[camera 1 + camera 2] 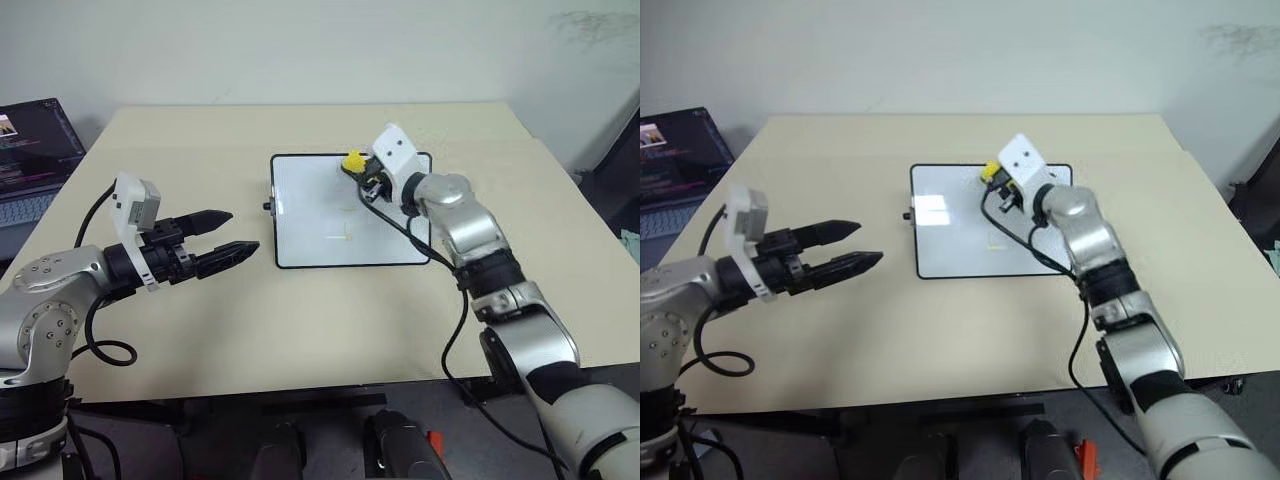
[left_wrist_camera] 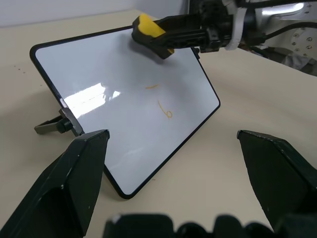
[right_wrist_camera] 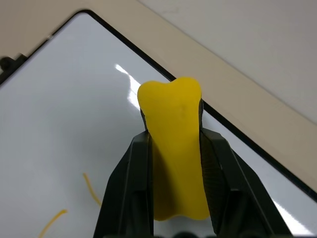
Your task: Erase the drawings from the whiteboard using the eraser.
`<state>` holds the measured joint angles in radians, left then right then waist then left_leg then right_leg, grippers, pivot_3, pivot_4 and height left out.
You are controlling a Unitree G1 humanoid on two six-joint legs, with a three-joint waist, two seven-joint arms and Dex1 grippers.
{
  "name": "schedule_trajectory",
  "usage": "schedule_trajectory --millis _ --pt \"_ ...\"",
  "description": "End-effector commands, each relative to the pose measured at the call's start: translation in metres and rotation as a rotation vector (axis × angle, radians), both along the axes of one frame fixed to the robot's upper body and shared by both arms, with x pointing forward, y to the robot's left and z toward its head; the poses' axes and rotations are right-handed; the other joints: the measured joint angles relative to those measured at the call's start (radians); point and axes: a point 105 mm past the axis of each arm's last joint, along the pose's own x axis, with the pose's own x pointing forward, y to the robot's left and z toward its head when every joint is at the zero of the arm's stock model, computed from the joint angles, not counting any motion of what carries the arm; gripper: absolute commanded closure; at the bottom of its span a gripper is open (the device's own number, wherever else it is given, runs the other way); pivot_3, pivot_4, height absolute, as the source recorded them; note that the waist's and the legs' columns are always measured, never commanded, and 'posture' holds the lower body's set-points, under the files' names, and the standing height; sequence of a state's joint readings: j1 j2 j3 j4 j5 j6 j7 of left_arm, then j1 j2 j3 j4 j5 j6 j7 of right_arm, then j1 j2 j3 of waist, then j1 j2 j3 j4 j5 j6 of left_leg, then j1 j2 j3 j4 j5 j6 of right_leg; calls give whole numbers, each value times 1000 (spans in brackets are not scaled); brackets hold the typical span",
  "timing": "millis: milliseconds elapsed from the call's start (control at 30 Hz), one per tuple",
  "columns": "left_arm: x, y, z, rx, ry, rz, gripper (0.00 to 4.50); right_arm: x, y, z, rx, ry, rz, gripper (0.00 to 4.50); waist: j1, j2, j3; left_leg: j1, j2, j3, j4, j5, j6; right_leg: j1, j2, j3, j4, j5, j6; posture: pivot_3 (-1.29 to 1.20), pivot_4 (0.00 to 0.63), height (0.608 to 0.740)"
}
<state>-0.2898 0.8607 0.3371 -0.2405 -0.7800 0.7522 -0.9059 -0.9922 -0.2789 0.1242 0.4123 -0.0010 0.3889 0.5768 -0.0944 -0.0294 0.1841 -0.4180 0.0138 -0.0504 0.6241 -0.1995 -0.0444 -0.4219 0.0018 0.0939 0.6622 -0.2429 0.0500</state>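
Observation:
The whiteboard (image 1: 310,215) is propped up at an angle in the middle of the beige table, black-framed, with a knob on its left side. Faint yellowish drawings (image 1: 346,234) sit near its centre; the left wrist view shows them as two thin strokes (image 2: 166,110). My right gripper (image 1: 357,167) is shut on the yellow eraser (image 1: 353,161), held just above the board's far edge, and the right wrist view shows the eraser (image 3: 176,144) squeezed between both fingers. My left gripper (image 1: 228,236) hangs open to the left of the board, holding nothing.
A laptop (image 1: 30,155) stands at the table's far left corner. The table (image 1: 300,320) has bare beige surface all round the board. A black cable runs along my right arm beside the board's right edge.

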Motion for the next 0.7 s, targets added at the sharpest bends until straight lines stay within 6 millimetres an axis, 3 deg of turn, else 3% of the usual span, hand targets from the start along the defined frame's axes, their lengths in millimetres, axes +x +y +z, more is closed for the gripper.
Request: schedule_trajectory --millis 33,200,300,433,700 --pt "-2 -1 12 7 -57 -13 0 -13 -30 46 143 -90 -16 3534 7 0 1 0 0 0 0 0 0 0 0 0 0 0 0 0 150 740" --pt "-1 -1 12 6 -58 -16 0 -25 -90 56 291 -133 -154 3534 10 0 1 0 0 0 0 0 0 0 0 0 -1 0 -1 0 150 740" --pt "-1 0 12 5 -58 -16 0 -35 -113 54 414 -155 -205 3534 11 0 1 0 0 1 0 0 0 0 0 1 -1 -1 -1 0 150 740" --pt "-1 1 11 6 -53 -14 0 -55 -146 26 482 -165 -354 3534 11 0 1 1 0 2 -1 0 0 0 0 1 0 -1 -1 0 150 740" --pt "-1 -2 9 13 -38 -40 0 -87 -163 -20 545 -120 -482 3534 6 1 1 2 0 3 0 0 0 0 0 3 1 -2 -4 0 150 740"
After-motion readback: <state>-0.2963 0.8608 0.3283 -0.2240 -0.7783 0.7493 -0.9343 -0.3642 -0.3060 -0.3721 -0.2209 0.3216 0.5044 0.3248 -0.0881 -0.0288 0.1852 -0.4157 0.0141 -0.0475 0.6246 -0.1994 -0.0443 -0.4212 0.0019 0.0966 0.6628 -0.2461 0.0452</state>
